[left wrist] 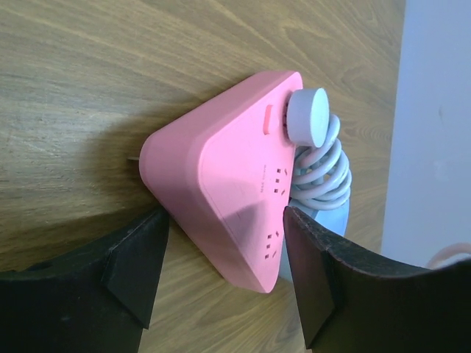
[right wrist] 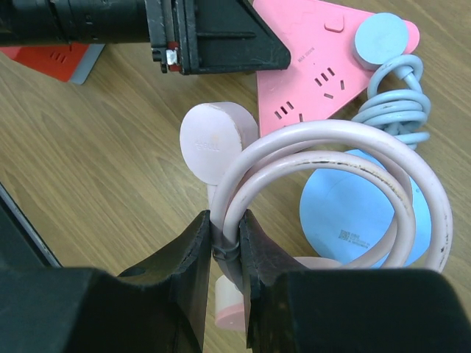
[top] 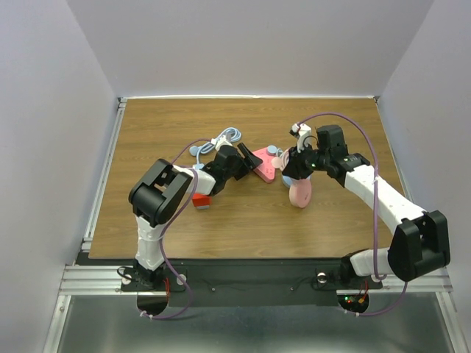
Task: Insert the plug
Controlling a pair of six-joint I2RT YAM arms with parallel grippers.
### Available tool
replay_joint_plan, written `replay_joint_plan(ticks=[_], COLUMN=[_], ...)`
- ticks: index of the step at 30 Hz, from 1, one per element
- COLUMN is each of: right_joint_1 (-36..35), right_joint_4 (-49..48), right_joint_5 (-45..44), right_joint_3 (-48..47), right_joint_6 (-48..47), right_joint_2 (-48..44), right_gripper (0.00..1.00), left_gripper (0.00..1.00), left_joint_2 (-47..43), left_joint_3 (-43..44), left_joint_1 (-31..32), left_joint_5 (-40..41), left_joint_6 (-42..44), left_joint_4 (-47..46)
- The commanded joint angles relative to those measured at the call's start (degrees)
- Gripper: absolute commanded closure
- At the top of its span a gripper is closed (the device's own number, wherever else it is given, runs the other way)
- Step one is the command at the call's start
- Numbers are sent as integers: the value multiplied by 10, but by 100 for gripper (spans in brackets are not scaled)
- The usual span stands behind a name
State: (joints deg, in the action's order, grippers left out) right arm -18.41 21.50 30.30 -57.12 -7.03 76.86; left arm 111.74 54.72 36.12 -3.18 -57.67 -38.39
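A pink triangular power strip (top: 265, 168) lies mid-table; it also shows in the left wrist view (left wrist: 221, 191) and the right wrist view (right wrist: 324, 66). A grey-blue plug (left wrist: 309, 118) with a coiled pale-blue cable (left wrist: 322, 168) sits in one corner of it. My left gripper (left wrist: 224, 250) is open, its fingers either side of the strip's near corner with gaps on both sides. My right gripper (right wrist: 226, 243) is shut on a coiled pale-pink cable (right wrist: 331, 140). The cable's round pink plug (right wrist: 218, 140) hangs just short of the strip's sockets.
A blue disc (right wrist: 360, 213) lies under the pink coil. A pink round body (top: 299, 193) sits below the right gripper. A red block (top: 200, 203) lies by the left arm. A blue cable loop (top: 224, 137) lies behind the left gripper.
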Motion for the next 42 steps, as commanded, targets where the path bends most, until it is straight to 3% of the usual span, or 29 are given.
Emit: replay_joint_plan(ticks=[1,8,14,16,17,21,24,37,42], right_joint_1=[2,2,2,2,2,2,2,1,-6], right_joint_4=[-37,-38,-37,-37,-38,-38,-41,-74,-101], right_joint_5=[11,11,28,37,37,44,56,159,158], right_joint_3=[-6,-5,0,2,2,-1,-7,-48,-52], right_joint_6=[3,4,-4,-7,-7,-11,-21,-19,-14], right_joint_2=[-16,-5,21,29,29,50,68,133,143], right_gripper=[99,99,99,99,99,99,99,99,99], left_gripper=[27,31,57,71,71,92,100,100,100], left_joint_2=[9,17,25,30,30,30,23,8,15], left_joint_3=[27,36,38,44,44,40,23,16,33], left_joint_1=[14,18,18,18,17,10,-9,-83,-97], left_joint_5=[8,27,48,46,43,34,-2,-118,-166], left_joint_6=[-21,-33,-40,-38,-35,-15,4,139,193], left_joint_4=[-33,-33,-41,-42,-42,-44,-42,52,99])
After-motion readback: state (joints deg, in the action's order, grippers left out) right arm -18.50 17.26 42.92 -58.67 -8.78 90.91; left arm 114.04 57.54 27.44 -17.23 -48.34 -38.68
